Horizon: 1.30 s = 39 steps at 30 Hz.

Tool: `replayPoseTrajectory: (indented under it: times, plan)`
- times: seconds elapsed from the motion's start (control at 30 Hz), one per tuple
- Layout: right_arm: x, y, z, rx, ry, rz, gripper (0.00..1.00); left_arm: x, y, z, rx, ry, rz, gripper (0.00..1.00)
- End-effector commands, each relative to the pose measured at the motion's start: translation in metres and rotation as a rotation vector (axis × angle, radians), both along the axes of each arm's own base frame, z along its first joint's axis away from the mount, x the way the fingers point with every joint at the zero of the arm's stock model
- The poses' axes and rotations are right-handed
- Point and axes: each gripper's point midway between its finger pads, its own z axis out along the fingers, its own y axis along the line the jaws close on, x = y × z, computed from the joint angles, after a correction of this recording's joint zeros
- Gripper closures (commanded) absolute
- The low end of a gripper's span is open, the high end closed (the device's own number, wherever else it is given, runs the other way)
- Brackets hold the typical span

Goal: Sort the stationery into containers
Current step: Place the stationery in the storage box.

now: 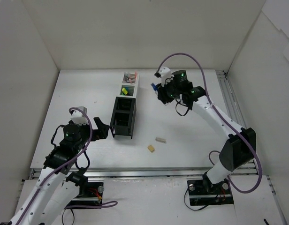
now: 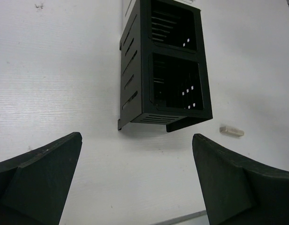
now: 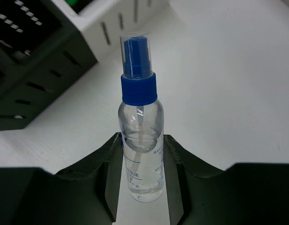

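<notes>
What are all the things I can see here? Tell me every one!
black boxes: two, black, near end of the row
white boxes: two, white, far end of the row
small items: count unclear, green and yellow, inside a white box
erasers: two, beige, on the table right of the black boxes
spray bottle: one, clear with blue cap, in the right gripper
table: one, white
left gripper: open, by the black boxes
right gripper: shut on the spray bottle

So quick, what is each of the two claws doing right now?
Left gripper: open, holding nothing.
Right gripper: shut on a small spray bottle.
</notes>
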Motion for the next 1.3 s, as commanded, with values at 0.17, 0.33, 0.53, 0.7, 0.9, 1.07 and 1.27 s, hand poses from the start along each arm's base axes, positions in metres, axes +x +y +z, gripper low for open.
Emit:
replayPoseTrajectory:
  times: [0.17, 0.33, 0.53, 0.7, 0.9, 1.07, 1.27]
  plan:
    - [-0.011, 0.139, 0.089, 0.345, -0.365, 0.298, 1.00, 0.011, 0.019, 0.007, -0.044, 0.002, 0.121, 0.01]
    - [-0.002, 0.193, 0.080, 0.426, -0.409, 0.336, 1.00, 0.010, 0.021, 0.005, -0.057, -0.004, 0.135, 0.01]
    - [0.019, 0.230, 0.056, 0.449, -0.402, 0.324, 1.00, 0.011, 0.020, 0.008, -0.056, -0.012, 0.127, 0.00]
    - [0.019, 0.243, 0.043, 0.438, -0.404, 0.309, 0.97, 0.010, 0.020, 0.007, -0.060, -0.008, 0.124, 0.01]
    - [0.017, 0.238, 0.024, 0.430, -0.354, 0.263, 0.75, 0.010, 0.017, 0.009, -0.066, -0.016, 0.105, 0.01]
    - [0.006, 0.223, 0.049, 0.444, -0.392, 0.253, 0.56, 0.012, 0.018, 0.012, -0.066, -0.014, 0.112, 0.01]
    - [-0.020, 0.206, 0.100, 0.455, -0.448, 0.293, 0.35, 0.012, 0.008, 0.016, -0.088, 0.003, 0.065, 0.01]
